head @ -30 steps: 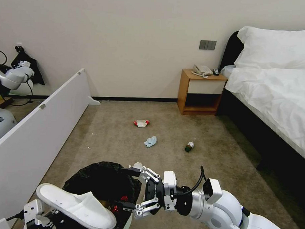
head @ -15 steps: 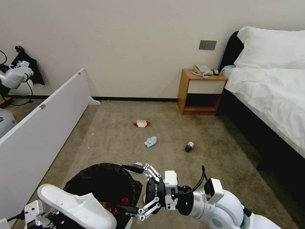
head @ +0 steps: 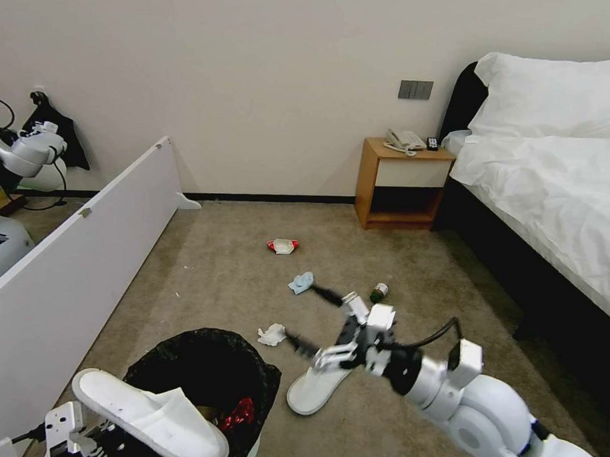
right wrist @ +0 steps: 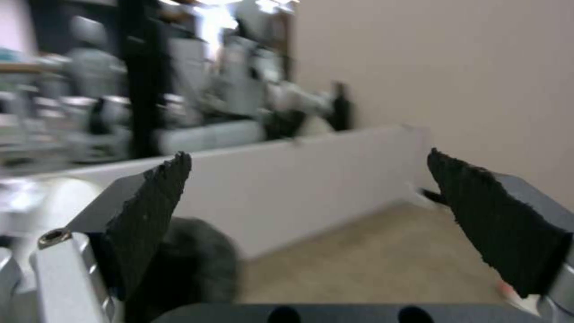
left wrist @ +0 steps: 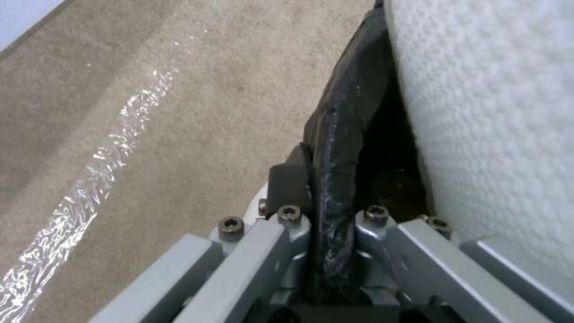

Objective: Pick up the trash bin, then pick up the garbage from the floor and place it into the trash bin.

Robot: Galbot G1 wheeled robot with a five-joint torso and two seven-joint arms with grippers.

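The trash bin (head: 200,358), white with a black bag liner, stands at the lower left. A white slipper (head: 148,416) lies across its rim and a crushed red can (head: 240,413) sits inside. My left gripper (head: 68,430) is shut on the bin's rim (left wrist: 338,134), beside the slipper (left wrist: 490,112). My right gripper (head: 306,316) hangs open over the floor (head: 216,279), just above a second white slipper (head: 316,389) and right of a white tissue (head: 272,335). Farther off lie a pale-blue wad (head: 302,282), a green bottle (head: 379,293) and a red-white packet (head: 282,246). The right gripper's pads (right wrist: 155,197) stand wide apart.
A long white board (head: 84,247) fences the carpet on the left. A wooden nightstand (head: 400,185) stands against the back wall, with the bed (head: 553,197) along the right. Another machine (head: 27,152) sits behind the board.
My right arm has swung away from the bin, forward and to the right, still open. The tissue and the second slipper now show beneath it. The bin and left gripper have stayed put.
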